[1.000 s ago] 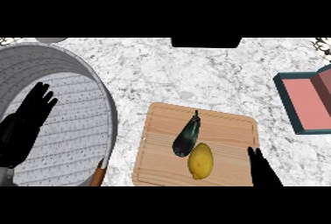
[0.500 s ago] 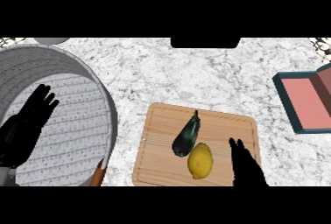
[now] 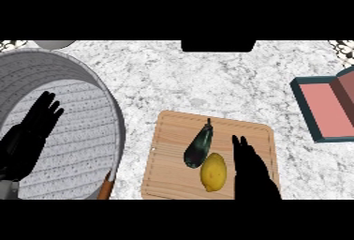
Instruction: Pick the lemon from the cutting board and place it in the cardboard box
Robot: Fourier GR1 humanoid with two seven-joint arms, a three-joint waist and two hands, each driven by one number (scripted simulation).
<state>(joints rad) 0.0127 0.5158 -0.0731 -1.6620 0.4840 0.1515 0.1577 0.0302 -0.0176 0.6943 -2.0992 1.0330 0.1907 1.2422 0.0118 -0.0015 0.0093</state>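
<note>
Since the earlier frames our right robot hand [image 3: 252, 171] has pushed farther up over the board [image 3: 173, 183], fingers straight and holding nothing, just right of the lemon [image 3: 213, 172]. The lemon lies on the board's near part, touching or nearly touching the eggplant [image 3: 199, 146] to its far left. We should close in from the right and curl round the lemon alone, without nudging the eggplant. Our left robot hand [image 3: 27, 138] rests open over the grey bowl [image 3: 110, 108] at left. The box [image 3: 318, 112] sits far right on the bench [image 3: 207, 79], cut off by the edge; our wrist probably hides some of the board.
</note>
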